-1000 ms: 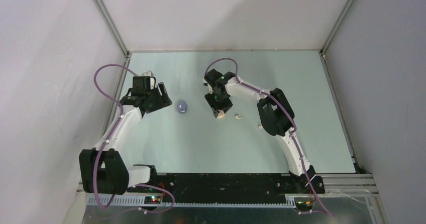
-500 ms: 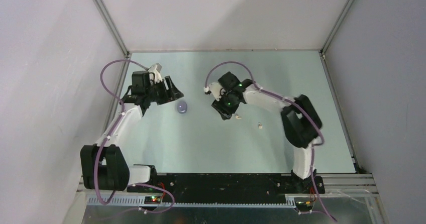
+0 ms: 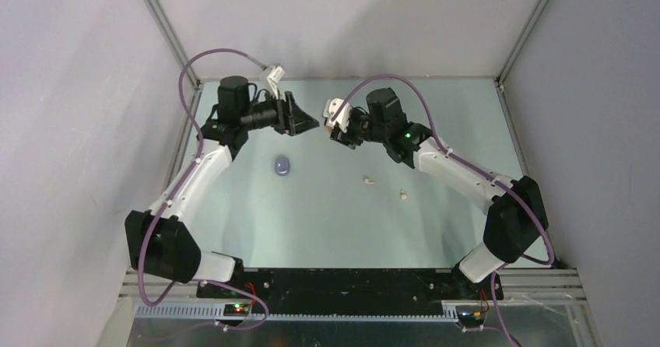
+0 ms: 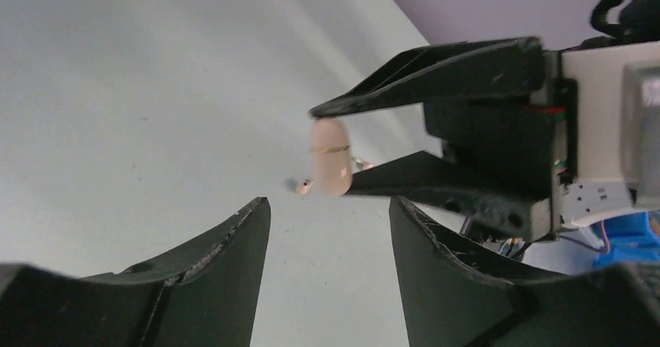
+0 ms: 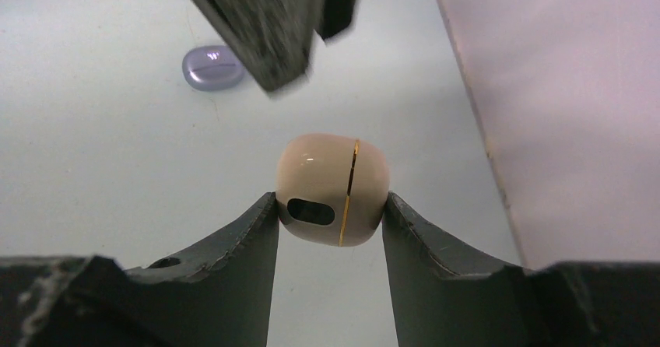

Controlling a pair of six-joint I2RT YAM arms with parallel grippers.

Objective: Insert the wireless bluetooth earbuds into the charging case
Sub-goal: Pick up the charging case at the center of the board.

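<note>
The charging case [image 5: 333, 187] is beige with a gold seam and a dark oval slot. My right gripper [image 5: 328, 199] is shut on it, raised above the table at the back middle [image 3: 333, 123]. My left gripper [image 3: 311, 123] faces it tip to tip, and its jaws [image 4: 327, 207] stand open with nothing between them. In the left wrist view the case [image 4: 329, 158] shows at the right gripper's fingertips, a short way ahead. Two small white earbuds [image 3: 368, 180] [image 3: 403, 195] lie on the table below the right arm. Both earbuds show beyond the case.
A lavender oval pod [image 3: 282, 165], about the case's size and closed, lies on the pale green table [image 3: 327, 222] under the left arm; it also appears in the right wrist view [image 5: 212, 67]. Grey walls with metal posts [image 3: 167, 32] enclose the table.
Both arms rose and swung toward the back middle until their grippers face each other. The right one carried the case up from near the earbuds. The left jaws narrowed somewhat.
</note>
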